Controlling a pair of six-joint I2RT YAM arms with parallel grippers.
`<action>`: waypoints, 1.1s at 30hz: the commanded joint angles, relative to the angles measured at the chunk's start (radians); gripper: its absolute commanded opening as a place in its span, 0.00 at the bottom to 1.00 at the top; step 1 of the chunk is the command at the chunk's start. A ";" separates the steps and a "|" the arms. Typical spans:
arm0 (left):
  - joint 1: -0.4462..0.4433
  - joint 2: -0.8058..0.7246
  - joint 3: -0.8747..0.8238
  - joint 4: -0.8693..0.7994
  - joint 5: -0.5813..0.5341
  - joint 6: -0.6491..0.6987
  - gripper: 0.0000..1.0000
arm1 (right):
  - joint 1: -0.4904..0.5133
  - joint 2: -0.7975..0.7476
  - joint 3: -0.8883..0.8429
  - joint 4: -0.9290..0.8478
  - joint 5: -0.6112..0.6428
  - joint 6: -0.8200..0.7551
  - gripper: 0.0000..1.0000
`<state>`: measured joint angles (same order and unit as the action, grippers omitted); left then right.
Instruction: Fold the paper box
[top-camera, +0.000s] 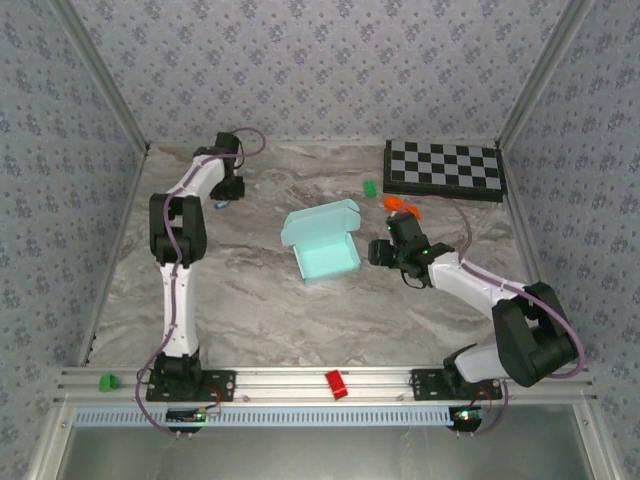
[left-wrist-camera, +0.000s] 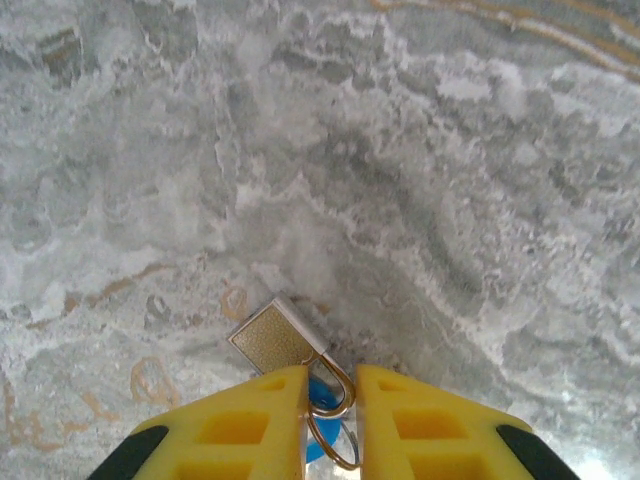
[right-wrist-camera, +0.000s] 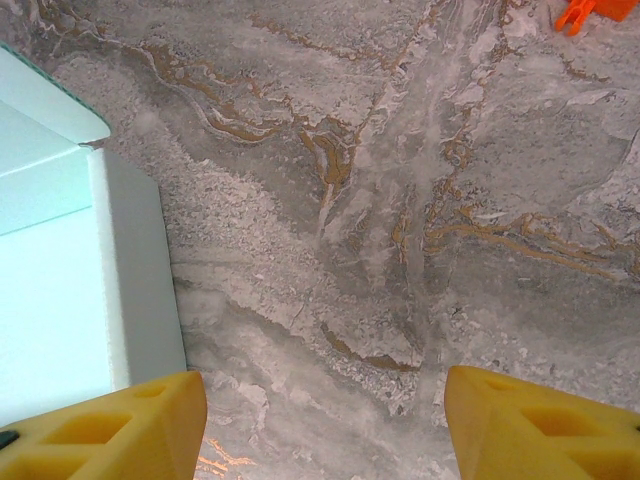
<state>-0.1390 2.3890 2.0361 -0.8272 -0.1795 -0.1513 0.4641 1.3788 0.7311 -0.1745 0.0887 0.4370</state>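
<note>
The paper box (top-camera: 322, 245) is pale turquoise and stands assembled mid-table, its lid flap raised at the far side. In the right wrist view, the paper box's white-edged side wall (right-wrist-camera: 60, 280) fills the left. My right gripper (top-camera: 380, 252) hovers just right of the box, open (right-wrist-camera: 322, 375), with bare marble between its yellow fingers. My left gripper (top-camera: 222, 200) is at the far left of the table, away from the box. Its jaws (left-wrist-camera: 332, 372) are closed narrow around the shackle of a small brass padlock (left-wrist-camera: 272, 340) with a key ring and a blue tag (left-wrist-camera: 320, 395).
A black-and-white checkerboard (top-camera: 445, 168) lies at the back right. A green piece (top-camera: 370, 187) and an orange piece (top-camera: 400, 205) sit between it and the box; the orange piece (right-wrist-camera: 590, 10) also shows in the right wrist view. A red block (top-camera: 336, 384) and a green block (top-camera: 107, 381) rest on the near rail.
</note>
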 joint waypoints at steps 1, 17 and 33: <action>-0.010 -0.063 -0.050 -0.004 0.015 -0.004 0.18 | 0.000 0.011 -0.003 -0.001 -0.009 0.014 0.66; -0.022 -0.152 -0.201 0.043 0.012 -0.012 0.03 | 0.008 0.030 -0.003 0.004 -0.015 0.015 0.66; -0.045 -0.487 -0.478 0.139 -0.008 -0.066 0.00 | 0.012 0.046 -0.009 0.022 -0.019 0.019 0.64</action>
<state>-0.1726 1.9965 1.5909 -0.7155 -0.1802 -0.1890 0.4740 1.4105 0.7311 -0.1596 0.0807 0.4385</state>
